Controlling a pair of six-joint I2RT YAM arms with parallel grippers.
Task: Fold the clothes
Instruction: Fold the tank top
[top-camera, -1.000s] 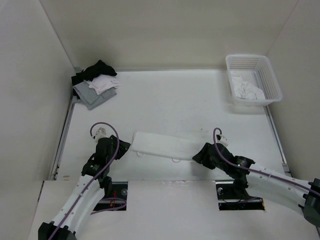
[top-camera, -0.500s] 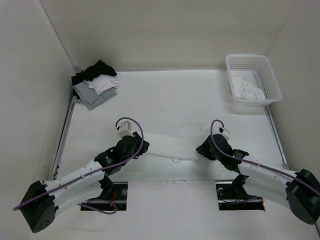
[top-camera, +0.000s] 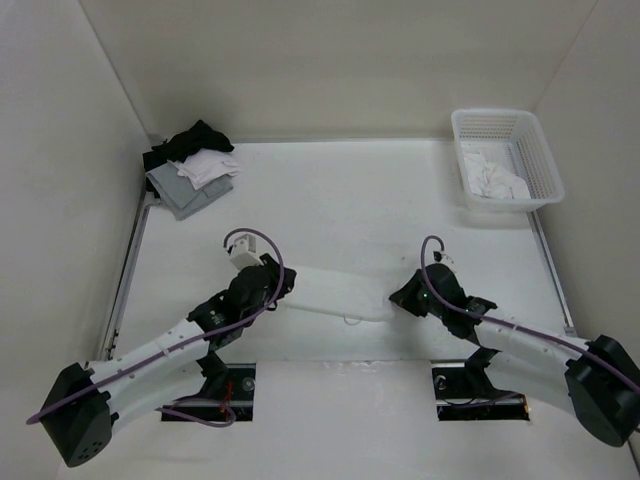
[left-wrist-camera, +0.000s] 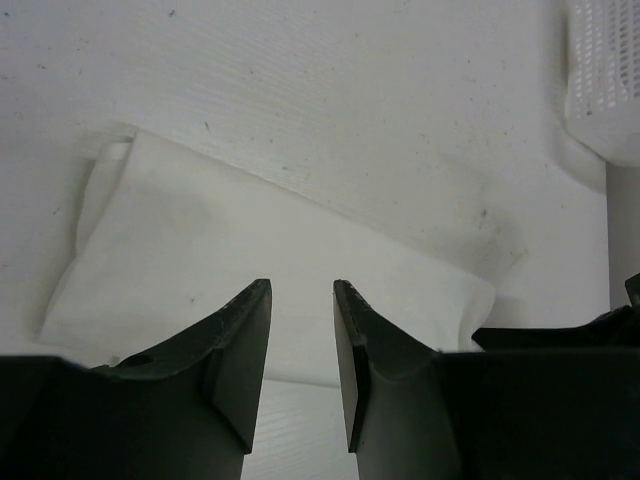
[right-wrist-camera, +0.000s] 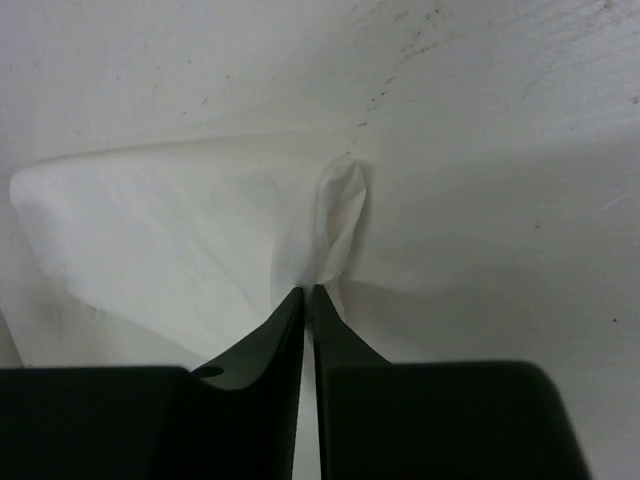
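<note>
**A:** Top view: surface, room?
**B:** White table (top-camera: 340, 190), beige walls (top-camera: 330, 60). The folded garment (top-camera: 335, 293) lies near the front edge, between the left gripper (top-camera: 282, 290) and the right gripper (top-camera: 400, 298). Its long axis runs left to right, with the right end slightly nearer the bases.
**A:** Left wrist?
**B:** Jaws narrowly apart over the garment.
**A:** Right wrist?
**B:** Jaws clamped on a raised pleat of the garment.

Garment heap (top-camera: 190, 168) far-left corner; lattice basket (top-camera: 543, 165) far-right corner.
</note>
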